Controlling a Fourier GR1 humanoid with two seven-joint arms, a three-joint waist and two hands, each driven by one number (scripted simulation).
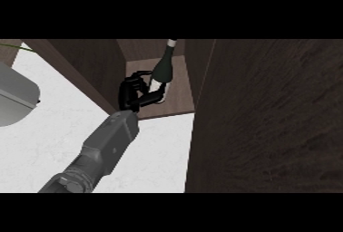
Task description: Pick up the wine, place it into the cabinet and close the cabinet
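Our black fingers [155, 96] are curled round the lower body of the dark green glass wine bottle with a pale label and a pale cap [164, 63], so the hand [137, 93] is closed on it and carries it. We cannot be sure from this view which arm it is; it comes up from the lower left, and no other hand shows.

The bottle's long axis runs from our fingers up and a little to the right, neck and cap pointing upward, the bottle nearly upright in the open dark brown wooden cabinet [154, 52]. The bottle's base is hidden by the hand, so we cannot tell whether it touches the cabinet floor [178, 102] or hangs just above it. We judge the placing step to be nearly done: what is left is to settle the bottle upright, let go and draw the grey forearm [107, 145] back out.

Outward from there, the cabinet's left wall [87, 72] stands close beside the hand. At the right, the large dark wooden door panel [268, 118] stands open, near the bottle; we think it is what must swing shut later, and the forearm lies in its likely path. Below is the white marbled desk [161, 154]. A grey rounded object [17, 97] sits at the far left, well apart.
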